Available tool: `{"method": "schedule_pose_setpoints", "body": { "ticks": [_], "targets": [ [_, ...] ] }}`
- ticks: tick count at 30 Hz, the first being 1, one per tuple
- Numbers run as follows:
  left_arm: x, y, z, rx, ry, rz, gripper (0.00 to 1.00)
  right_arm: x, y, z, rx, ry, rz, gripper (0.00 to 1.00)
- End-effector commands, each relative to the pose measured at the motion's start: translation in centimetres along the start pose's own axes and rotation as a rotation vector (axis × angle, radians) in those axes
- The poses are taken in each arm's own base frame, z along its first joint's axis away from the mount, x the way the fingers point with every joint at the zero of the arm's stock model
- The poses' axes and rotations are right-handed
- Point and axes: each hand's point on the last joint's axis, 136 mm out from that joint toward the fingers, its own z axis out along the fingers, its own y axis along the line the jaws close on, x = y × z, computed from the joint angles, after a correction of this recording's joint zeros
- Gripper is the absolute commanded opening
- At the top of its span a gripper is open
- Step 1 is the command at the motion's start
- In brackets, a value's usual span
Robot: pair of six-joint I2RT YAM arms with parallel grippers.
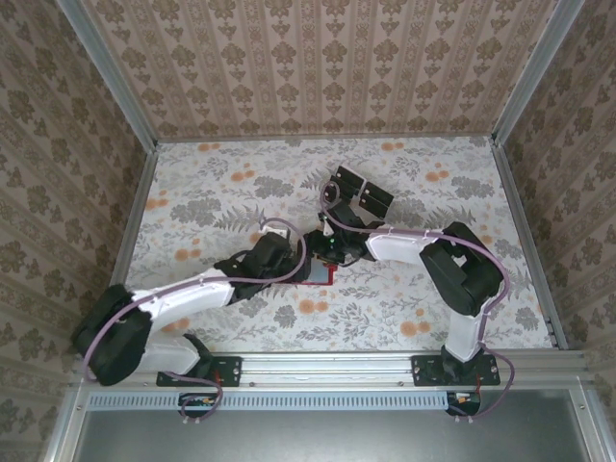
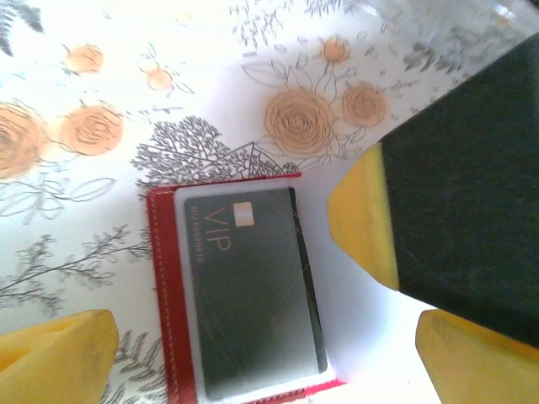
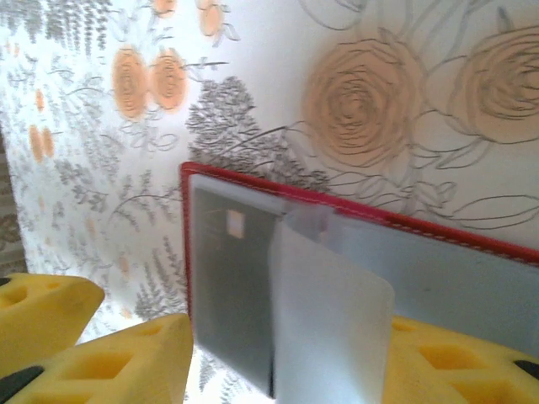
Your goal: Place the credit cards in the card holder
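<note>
Jaws: left set at full spread; right set part-way apart, with a gap between the pads.

Top view. Both arms reach in over the flowered desk (image 1: 221, 183) and meet near its middle. The left gripper (image 1: 292, 258) and the right gripper (image 1: 332, 252) sit close together, nose to nose. The red card holder (image 1: 318, 275) lies flat on the desk just below them, only a corner of it visible. A cluster of black credit cards (image 1: 364, 195) sits farther back, apart from the holder; how they are stacked cannot be told.

Left wrist view. The left gripper (image 2: 265, 337) hangs above the card holder (image 2: 160, 286), its yellow fingers (image 2: 59, 349) at the two lower corners, well clear of each other and touching nothing. The holder lies open, with a dark card marked VIP (image 2: 253, 295) inside a clear pocket. One pad (image 2: 362, 227) of the right gripper, yellow on black, stands just beside the holder's far edge.

Right wrist view. The right gripper (image 3: 290, 345) straddles the near edge of the open card holder (image 3: 337, 206). A grey card (image 3: 232, 295) lies in the pocket. A pale translucent leaf (image 3: 333, 320) stands up between the fingers (image 3: 455, 362). Whether either pad touches it, I cannot tell.
</note>
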Motion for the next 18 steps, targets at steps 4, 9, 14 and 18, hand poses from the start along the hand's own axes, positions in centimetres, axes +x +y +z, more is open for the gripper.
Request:
{"method": "schedule_pose_setpoints", "body": {
  "ticks": [4, 9, 14, 18],
  "targets": [
    [-1.0, 2.7, -3.0, -0.065, -0.076, -0.104, 1.0, 0.9, 2.3, 0.9, 0.01, 0.043, -0.024, 0.56],
    [-0.6, 4.4, -4.8, -0.082, -0.101, -0.159, 1.0, 1.4, 2.4, 3.6, 0.056, 0.071, -0.037, 0.56],
    [0.3, 6.0, -5.9, -0.088, -0.109, -0.206, 1.0, 2.0, 1.7, 5.7, 0.104, 0.091, -0.039, 0.56],
    [0.9, 6.6, -6.0, -0.078, -0.101, -0.231, 1.0, 2.3, 1.8, 5.9, 0.11, 0.098, -0.036, 0.56]
  ]
}}
